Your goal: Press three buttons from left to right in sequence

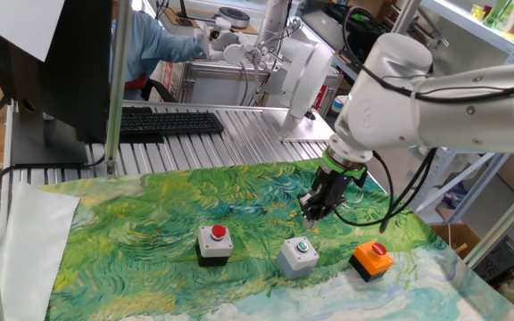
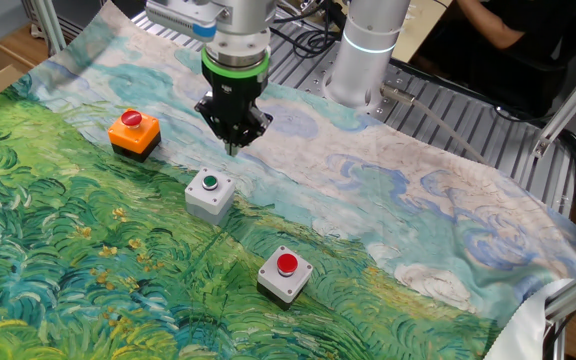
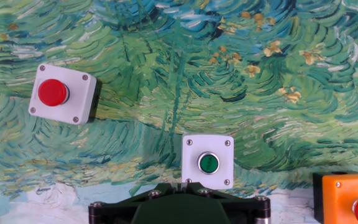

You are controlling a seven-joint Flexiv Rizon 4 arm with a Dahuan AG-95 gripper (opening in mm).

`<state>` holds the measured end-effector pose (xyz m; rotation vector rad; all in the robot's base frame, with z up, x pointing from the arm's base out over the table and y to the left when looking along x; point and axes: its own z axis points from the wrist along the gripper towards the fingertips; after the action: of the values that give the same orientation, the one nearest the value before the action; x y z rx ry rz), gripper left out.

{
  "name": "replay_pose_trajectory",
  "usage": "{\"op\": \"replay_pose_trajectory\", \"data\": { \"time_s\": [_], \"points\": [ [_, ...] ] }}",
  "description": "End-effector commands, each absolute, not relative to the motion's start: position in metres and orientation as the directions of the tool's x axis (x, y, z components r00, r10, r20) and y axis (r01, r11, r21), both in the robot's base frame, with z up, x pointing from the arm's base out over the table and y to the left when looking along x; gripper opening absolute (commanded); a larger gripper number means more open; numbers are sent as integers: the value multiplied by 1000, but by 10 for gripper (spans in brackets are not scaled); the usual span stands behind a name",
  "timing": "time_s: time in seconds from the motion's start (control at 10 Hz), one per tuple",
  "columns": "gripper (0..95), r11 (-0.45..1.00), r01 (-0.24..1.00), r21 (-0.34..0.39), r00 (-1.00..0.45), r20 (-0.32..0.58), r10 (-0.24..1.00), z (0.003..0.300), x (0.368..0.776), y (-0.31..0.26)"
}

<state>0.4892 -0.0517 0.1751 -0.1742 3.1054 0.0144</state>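
Observation:
Three buttons sit in a row on the painted cloth. The black-and-white box with a red button (image 1: pixel 214 242) (image 2: pixel 286 272) (image 3: pixel 62 94) is at the left in one fixed view. The grey box with a green button (image 1: pixel 299 254) (image 2: pixel 210 190) (image 3: pixel 208 161) stands in the middle. The orange box with a red button (image 1: pixel 371 259) (image 2: pixel 135 131) (image 3: pixel 352 198) is at the right. My gripper (image 1: pixel 313 211) (image 2: pixel 234 143) (image 3: pixel 180 184) hangs above the cloth just behind the grey box, touching nothing. Its fingers are shut, tips together.
The green and blue painted cloth (image 1: pixel 150 223) covers the table. A keyboard (image 1: pixel 168 123) and monitor (image 1: pixel 61 62) stand at the back left, and a person (image 1: pixel 163 40) sits behind. A metal post (image 1: pixel 114 85) rises at the cloth's back left corner.

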Motion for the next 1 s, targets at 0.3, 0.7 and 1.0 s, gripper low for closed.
{"op": "replay_pose_trajectory", "data": {
  "time_s": [0.3, 0.7, 1.0],
  "points": [
    [0, 993, -115, -16, -993, -29, -115, 174, 489, -52],
    [0, 993, -121, -16, -992, -32, -121, 174, 489, -52],
    [0, 993, -106, -41, -994, -32, -108, 174, 489, -52]
  ]
}}
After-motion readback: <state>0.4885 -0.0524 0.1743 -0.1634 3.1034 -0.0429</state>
